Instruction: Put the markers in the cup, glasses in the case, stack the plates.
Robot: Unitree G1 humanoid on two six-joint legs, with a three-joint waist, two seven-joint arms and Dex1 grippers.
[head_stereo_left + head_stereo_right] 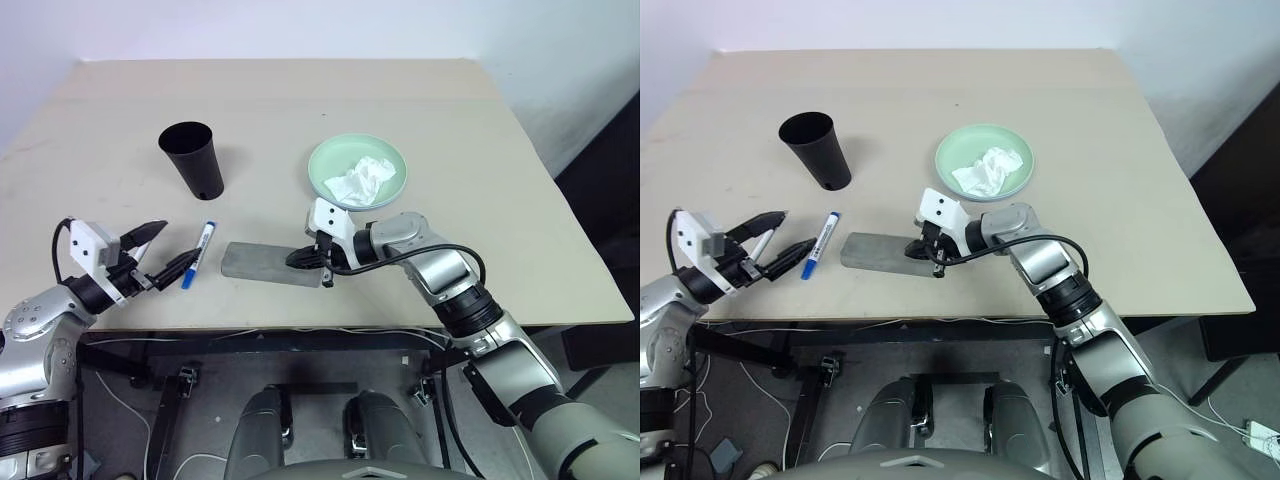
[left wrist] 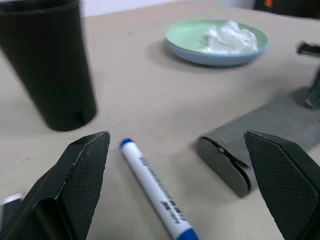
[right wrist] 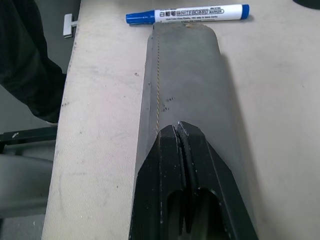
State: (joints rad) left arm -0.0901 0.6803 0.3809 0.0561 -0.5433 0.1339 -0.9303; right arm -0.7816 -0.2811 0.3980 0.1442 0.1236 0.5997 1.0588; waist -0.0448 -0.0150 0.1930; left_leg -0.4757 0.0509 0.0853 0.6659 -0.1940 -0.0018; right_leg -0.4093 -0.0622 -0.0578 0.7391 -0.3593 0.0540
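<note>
Head view: we find the cup (image 1: 193, 157) upper left, the marker (image 1: 199, 254) below it beside the case (image 1: 268, 263), and the plates (image 1: 357, 170) centre-right.

Left wrist view: left gripper (image 2: 182, 195) gapes wide, empty, straddling the marker.

Right wrist view: right gripper (image 3: 179, 131) fingers pressed together over the case, holding nothing.

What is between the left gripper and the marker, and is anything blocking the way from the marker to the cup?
Nothing visible. The left gripper is open beside the marker, with bare table between them. The cup stands upright just beyond the marker, with nothing on the table between.
</note>
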